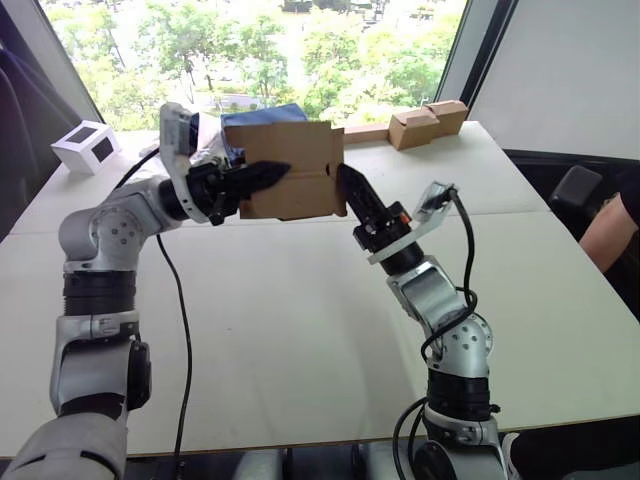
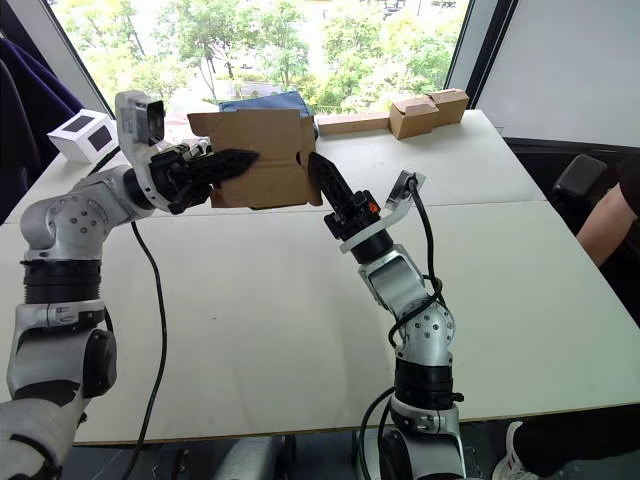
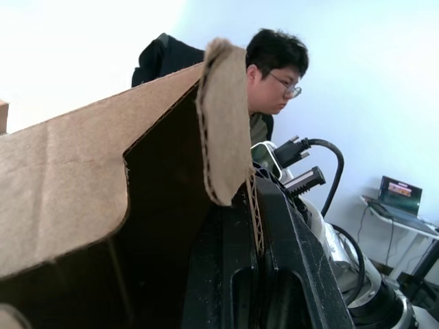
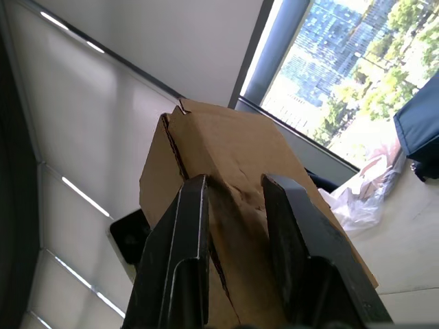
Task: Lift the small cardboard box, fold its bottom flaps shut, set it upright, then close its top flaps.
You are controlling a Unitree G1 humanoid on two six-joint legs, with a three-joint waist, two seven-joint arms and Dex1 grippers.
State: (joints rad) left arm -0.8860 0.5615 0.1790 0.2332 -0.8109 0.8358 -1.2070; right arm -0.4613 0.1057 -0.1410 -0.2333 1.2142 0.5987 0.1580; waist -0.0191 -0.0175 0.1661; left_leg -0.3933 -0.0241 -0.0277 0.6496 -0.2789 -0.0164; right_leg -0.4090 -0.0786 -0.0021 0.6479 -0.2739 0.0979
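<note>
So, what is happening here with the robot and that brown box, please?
The robot holds the small cardboard box in the air above the white table, between its two arms. The left claw has a finger lying across the box's front face, and the right claw presses against the box's right end, its fingers spread on the cardboard. The box is off the table, and a flap on it stands open. A person sits nearby, looking down and aside.
</note>
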